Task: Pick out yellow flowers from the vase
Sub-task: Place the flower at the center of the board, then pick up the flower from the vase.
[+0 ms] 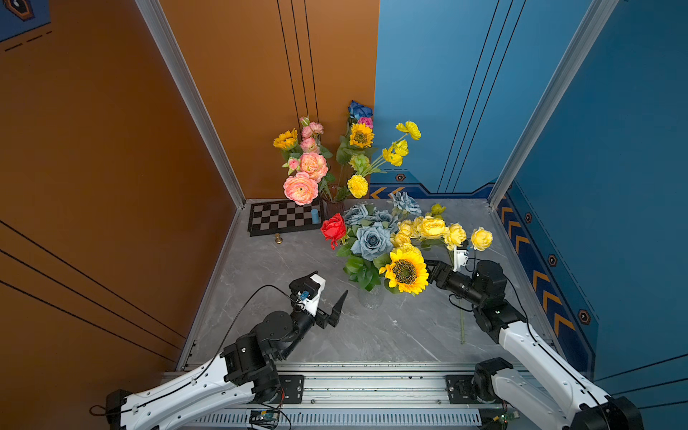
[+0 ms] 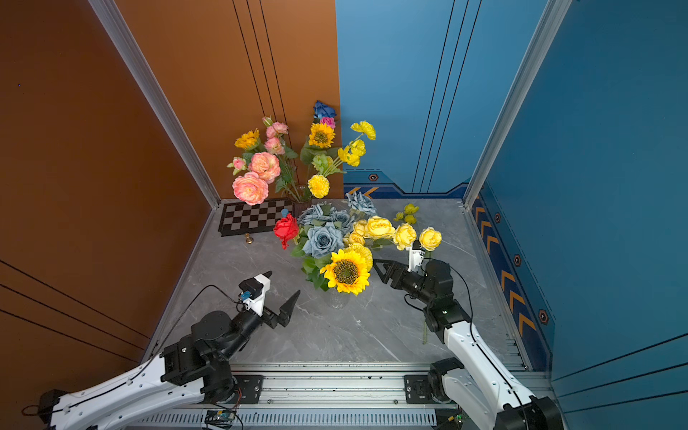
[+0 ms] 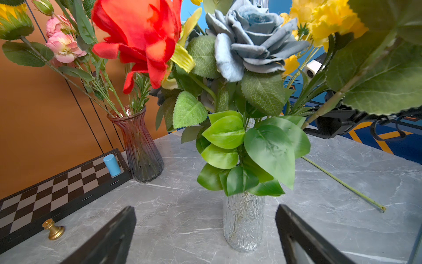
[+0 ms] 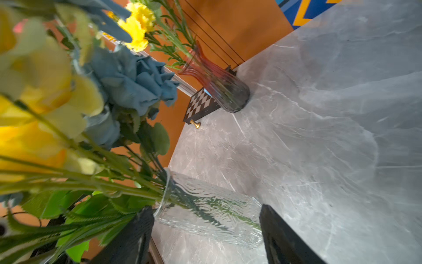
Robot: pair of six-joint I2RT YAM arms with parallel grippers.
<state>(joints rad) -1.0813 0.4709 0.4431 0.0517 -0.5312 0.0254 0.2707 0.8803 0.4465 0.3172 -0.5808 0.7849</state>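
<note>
Walls close the table (image 1: 391,335) at 9, 12 and 3 o'clock. The open marble is at 6 o'clock, between the two arms and the front rail. The far edge is crowded, with a chessboard (image 1: 279,217) at 11 and a tinted vase (image 1: 334,204) at 12. A loose green stem (image 1: 462,329) lies at 4 o'clock, its upper end hidden by the right arm.

The left gripper (image 3: 205,209), at 9 o'clock of the clear vase (image 1: 370,298), is spread wide and empty, well apart from the glass. The right gripper (image 2: 380,268), at 3 o'clock of the bouquet, is rolled on its side just beside the sunflower (image 1: 405,271). Its jaws are parted and nothing shows pinched between them.

The sunflower is large, dark-centred and faces up. The yellow roses (image 1: 432,227) fan toward 2 o'clock beside the grey-blue roses (image 1: 371,242). Yellow poppies (image 1: 396,150) and a carnation (image 1: 357,186) stand in the tinted vase.
</note>
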